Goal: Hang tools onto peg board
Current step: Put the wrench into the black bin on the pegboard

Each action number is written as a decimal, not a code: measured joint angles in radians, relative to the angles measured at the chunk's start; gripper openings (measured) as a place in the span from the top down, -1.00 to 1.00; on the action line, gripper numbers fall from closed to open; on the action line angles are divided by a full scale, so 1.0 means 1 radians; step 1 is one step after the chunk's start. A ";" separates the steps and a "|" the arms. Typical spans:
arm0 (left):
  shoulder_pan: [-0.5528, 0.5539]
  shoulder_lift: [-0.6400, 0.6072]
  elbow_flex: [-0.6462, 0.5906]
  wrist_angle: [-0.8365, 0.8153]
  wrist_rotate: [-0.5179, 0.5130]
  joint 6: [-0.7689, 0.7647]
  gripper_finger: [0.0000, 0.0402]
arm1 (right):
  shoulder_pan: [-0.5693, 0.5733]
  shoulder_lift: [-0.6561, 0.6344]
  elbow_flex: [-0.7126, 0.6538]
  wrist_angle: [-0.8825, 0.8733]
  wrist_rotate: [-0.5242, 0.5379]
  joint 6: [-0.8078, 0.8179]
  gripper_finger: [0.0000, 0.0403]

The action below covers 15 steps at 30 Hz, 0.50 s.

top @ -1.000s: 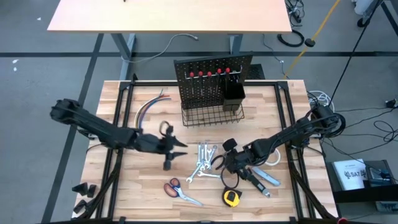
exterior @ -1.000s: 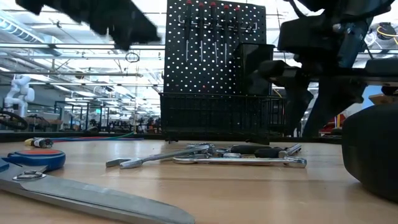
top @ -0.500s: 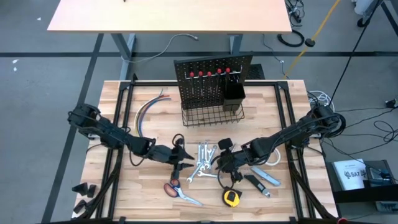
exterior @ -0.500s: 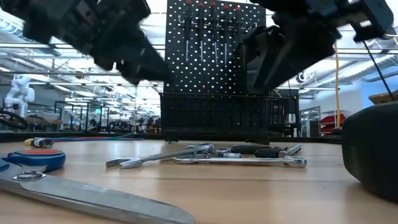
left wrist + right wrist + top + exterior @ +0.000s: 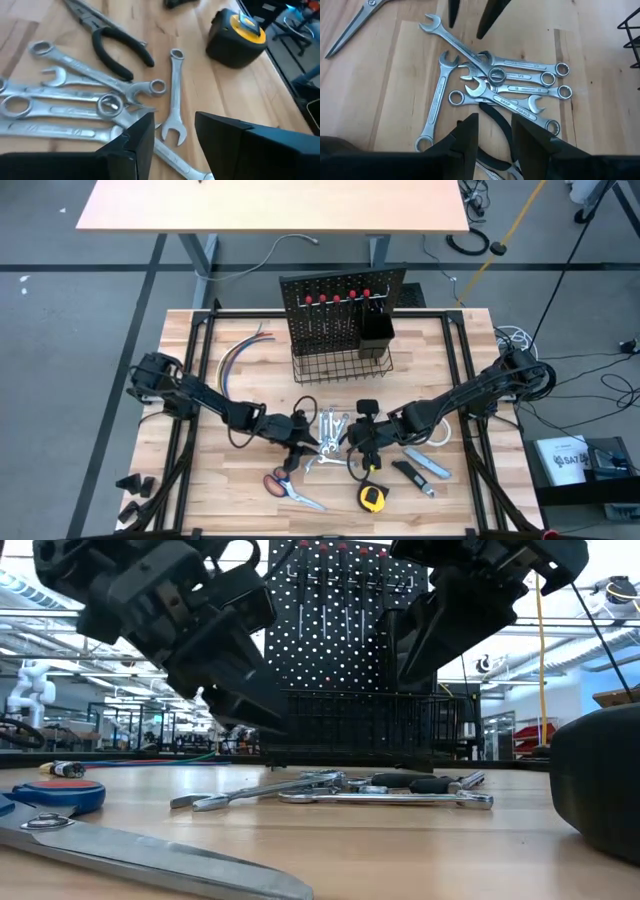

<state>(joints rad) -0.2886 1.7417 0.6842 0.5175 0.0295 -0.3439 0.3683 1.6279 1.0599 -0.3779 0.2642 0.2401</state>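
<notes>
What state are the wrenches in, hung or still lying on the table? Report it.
Lying on the table. The wrenches sit in a loose overlapping pile on the wooden table, none on the peg board.

Seven wrenches [image 5: 490,85], one pliers [image 5: 117,47], one scissors [image 5: 290,488], one tape measure [image 5: 372,499], five screwdrivers [image 5: 337,299] on the peg board [image 5: 342,305].

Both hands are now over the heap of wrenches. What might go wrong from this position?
1. The wrenches lie crossed over each other, so lifting one may drag or scatter its neighbours.
2. The left hand and the right hand hover over the same heap from opposite sides, both open; they could collide.
3. The black-handled pliers lie against the heap and may get nudged.
</notes>
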 joint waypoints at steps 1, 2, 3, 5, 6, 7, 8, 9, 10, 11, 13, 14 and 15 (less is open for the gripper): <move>-0.002 0.007 0.007 -0.001 0.000 0.013 0.26 | 0.000 0.000 0.000 0.000 0.000 0.000 0.46; -0.004 0.014 0.010 0.000 0.001 0.021 0.26 | 0.000 0.000 0.000 0.000 0.000 0.002 0.46; -0.005 0.019 0.010 -0.003 0.001 0.031 0.26 | 0.000 0.000 0.000 0.000 0.000 0.002 0.46; -0.006 0.024 0.010 -0.011 0.002 0.035 0.26 | 0.000 0.000 0.000 0.001 0.001 0.002 0.46; -0.006 0.024 0.010 -0.021 0.002 0.034 0.26 | 0.000 0.000 0.000 0.002 0.002 0.002 0.46; -0.005 0.024 0.010 -0.029 0.002 0.034 0.26 | 0.000 0.000 0.000 0.007 0.003 0.002 0.46; -0.005 0.024 0.010 -0.036 0.002 0.031 0.26 | 0.000 0.000 0.000 0.010 0.003 0.002 0.46; -0.005 0.024 0.010 -0.041 0.002 0.022 0.26 | -0.001 0.000 0.000 0.009 0.003 0.002 0.46; -0.005 0.024 0.010 -0.041 0.002 0.011 0.26 | -0.001 0.000 0.000 0.008 0.003 0.002 0.46; -0.005 0.024 0.010 -0.038 0.003 0.009 0.26 | 0.000 0.001 0.000 0.008 0.003 0.002 0.46; -0.005 0.024 0.011 -0.037 0.020 0.005 0.26 | -0.001 0.001 0.000 0.008 0.002 0.002 0.46; -0.005 0.024 0.011 -0.037 0.032 -0.011 0.26 | -0.001 0.001 0.000 0.008 0.002 0.002 0.46; -0.005 0.024 0.011 -0.037 0.042 -0.015 0.26 | -0.002 0.001 0.000 0.008 0.002 0.002 0.46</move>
<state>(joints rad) -0.2939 1.7660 0.6952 0.4804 0.0714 -0.3591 0.3666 1.6287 1.0595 -0.3698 0.2666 0.2424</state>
